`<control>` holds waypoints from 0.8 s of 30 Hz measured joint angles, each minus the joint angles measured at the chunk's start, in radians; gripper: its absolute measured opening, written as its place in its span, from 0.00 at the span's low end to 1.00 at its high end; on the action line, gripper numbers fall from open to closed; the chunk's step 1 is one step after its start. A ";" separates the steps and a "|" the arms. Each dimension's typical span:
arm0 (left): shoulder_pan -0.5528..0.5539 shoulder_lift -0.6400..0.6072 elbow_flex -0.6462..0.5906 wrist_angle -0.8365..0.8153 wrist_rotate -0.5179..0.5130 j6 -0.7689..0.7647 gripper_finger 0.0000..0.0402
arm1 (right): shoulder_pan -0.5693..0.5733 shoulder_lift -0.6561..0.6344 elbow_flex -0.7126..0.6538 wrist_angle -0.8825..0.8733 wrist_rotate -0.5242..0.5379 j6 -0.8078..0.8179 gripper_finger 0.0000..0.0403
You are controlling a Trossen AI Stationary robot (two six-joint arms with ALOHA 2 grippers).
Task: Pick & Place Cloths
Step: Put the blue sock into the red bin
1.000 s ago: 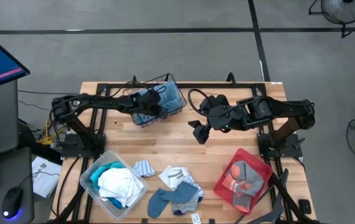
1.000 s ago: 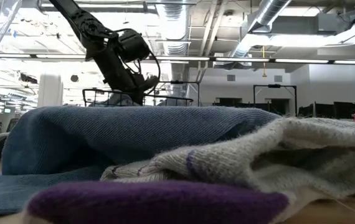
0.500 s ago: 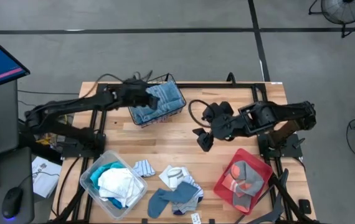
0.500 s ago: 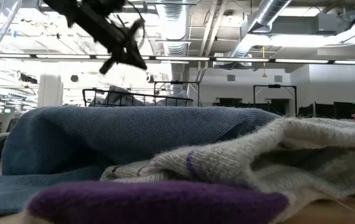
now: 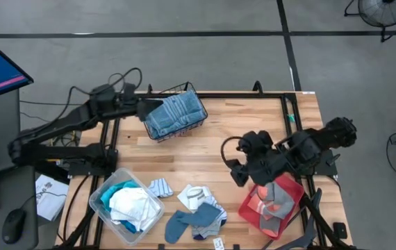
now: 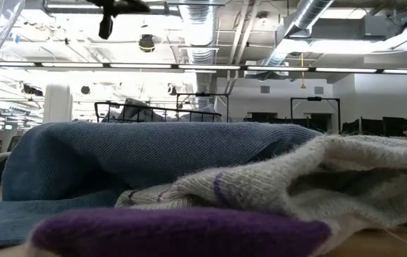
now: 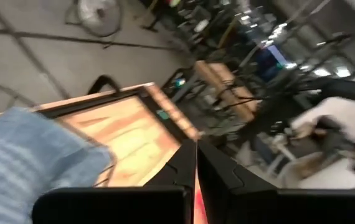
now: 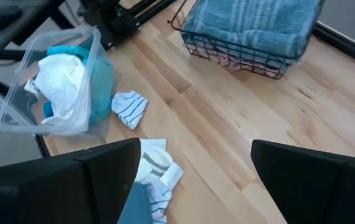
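A: What takes up the most room?
B: The wooden table (image 5: 198, 149). At its far side the black wire basket (image 5: 175, 118) holds a grey-blue striped towel (image 5: 176, 112). The clear bin (image 5: 98, 201) at the near left holds white cloths (image 5: 134, 206) and a turquoise one (image 5: 120, 188).

A: And the other cloths?
B: Socks (image 5: 196, 214) lie loose at the near middle; more sit in the red tray (image 5: 250, 208) at the near right.

A: The arms?
B: The left gripper (image 5: 144, 107) hangs just left of the basket, fingers pressed together, empty. The right gripper (image 5: 239, 171) hovers over bare wood just left of the tray, fingers (image 8: 317, 180) spread wide, carrying nothing.
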 joint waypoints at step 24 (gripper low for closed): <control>-0.333 -0.133 0.000 0.114 0.029 -0.103 0.00 | 0.172 0.000 0.000 -0.037 0.183 0.200 0.75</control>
